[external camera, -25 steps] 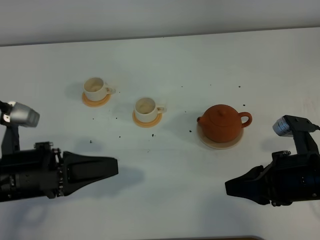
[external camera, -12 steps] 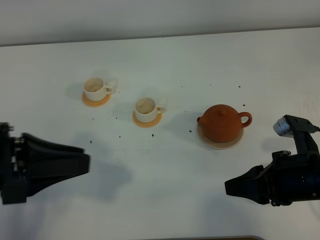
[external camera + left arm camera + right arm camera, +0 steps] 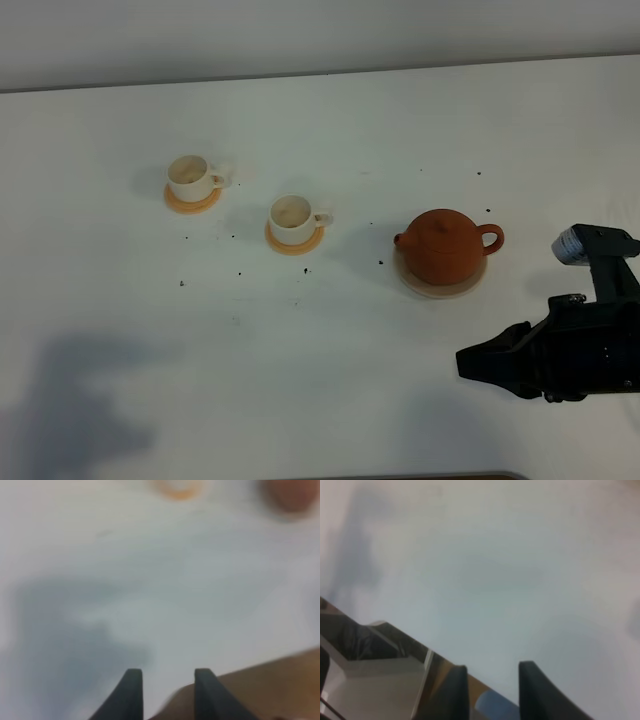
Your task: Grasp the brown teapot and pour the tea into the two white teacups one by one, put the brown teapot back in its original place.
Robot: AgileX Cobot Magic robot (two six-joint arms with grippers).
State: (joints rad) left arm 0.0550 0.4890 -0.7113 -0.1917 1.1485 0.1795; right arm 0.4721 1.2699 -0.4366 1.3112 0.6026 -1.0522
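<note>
At the near edge, on the right, the right gripper [image 3: 468, 362] hangs low over the table [image 3: 330, 390], its tip aimed leftward. In its wrist view the two fingers stand slightly parted with nothing between them. The left gripper [image 3: 164, 692] is out of the high view, where only a shadow [image 3: 85, 400] marks the near-left corner. Its own camera shows its fingers likewise apart and empty over the table's near edge. Beyond the right fingertips, well apart from them and almost straight ahead, the teapot [image 3: 443, 246] sits upright on its saucer [image 3: 413, 285], lid on. Its long axis runs across the table, with the spout [image 3: 400, 240] to the left and the loop handle [image 3: 490, 238] to the right, the right arm's side. The right arm is therefore clearly the nearer one, and I judge the grasp is its job: the gripper needs to travel away from the near edge and turn to meet that handle. Farther left, the cups [image 3: 291, 216] stand on orange coasters [image 3: 295, 243], one midway and the other [image 3: 187, 177] farthest from the pot. No pouring has begun.
</note>
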